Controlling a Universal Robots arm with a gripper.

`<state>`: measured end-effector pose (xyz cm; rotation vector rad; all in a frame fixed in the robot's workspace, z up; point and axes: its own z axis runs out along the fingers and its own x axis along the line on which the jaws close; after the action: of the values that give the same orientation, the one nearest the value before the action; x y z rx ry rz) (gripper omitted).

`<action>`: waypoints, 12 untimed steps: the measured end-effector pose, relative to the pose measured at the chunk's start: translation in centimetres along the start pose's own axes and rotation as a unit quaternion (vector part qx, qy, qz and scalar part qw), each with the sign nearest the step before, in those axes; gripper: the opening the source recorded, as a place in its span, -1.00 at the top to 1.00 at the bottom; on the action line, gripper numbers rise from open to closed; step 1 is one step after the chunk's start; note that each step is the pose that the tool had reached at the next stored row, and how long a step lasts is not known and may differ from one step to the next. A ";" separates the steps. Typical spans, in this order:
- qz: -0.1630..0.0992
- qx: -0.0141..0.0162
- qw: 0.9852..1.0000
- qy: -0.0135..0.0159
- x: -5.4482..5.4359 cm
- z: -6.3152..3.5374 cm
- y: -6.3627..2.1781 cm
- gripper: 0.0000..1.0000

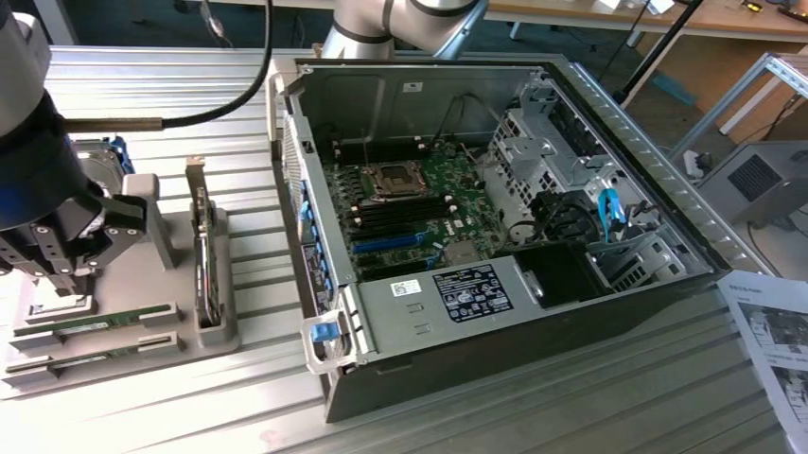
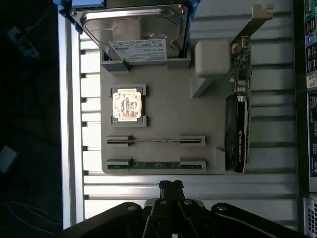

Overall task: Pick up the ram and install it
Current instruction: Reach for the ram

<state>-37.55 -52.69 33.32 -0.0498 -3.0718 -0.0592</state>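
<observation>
On the grey tray: the ram (image 2: 156, 165) (image 1: 89, 357) stands on edge in the slot along the tray's outer edge, green board showing, both ends seated in their end blocks.
Beside it: a second green stick (image 2: 154, 141) (image 1: 98, 322) stands parallel in the next slot inward, apart from the first.
Claw: the claw (image 2: 171, 186) (image 1: 57, 276) hangs above the tray (image 2: 168, 114) at the exterior view's left; in the wrist view its tips look pressed together with nothing between them, and the ram is the stick nearest to them.
Contact: the claw touches neither stick.
Other tray items: a square silver processor chip (image 2: 128, 105) sits in its frame, a hard drive (image 2: 133, 29) stands at the far end, and a graphics card (image 2: 237, 134) (image 1: 204, 255) stands on edge along one side.
Computer case: the open computer case (image 1: 631, 151) lies on the exterior view's right of the tray, its motherboard (image 1: 417, 208) exposed.
Surface: a ribbed metal surface (image 1: 165, 95) carries the tray and the case.
Paper: a printed sheet (image 1: 770, 331) lies at the exterior view's right edge.
</observation>
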 end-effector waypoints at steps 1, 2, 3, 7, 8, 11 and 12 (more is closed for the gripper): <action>0.000 0.000 1.000 0.000 0.0 -0.27 0.01 0.79; 0.000 0.000 1.000 0.000 0.0 -0.56 0.02 0.79; 0.000 0.000 1.000 0.000 0.1 -0.85 0.03 0.79; 0.000 0.000 1.000 0.000 0.1 -1.98 0.08 0.79; 0.000 0.000 1.000 0.000 0.2 -2.29 0.09 0.79; 0.000 0.000 1.000 0.000 0.2 -3.13 0.12 0.79; 0.000 0.000 1.000 0.000 0.2 -3.21 0.12 0.79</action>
<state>-37.55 -52.69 36.54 -0.0499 -3.0717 -0.0596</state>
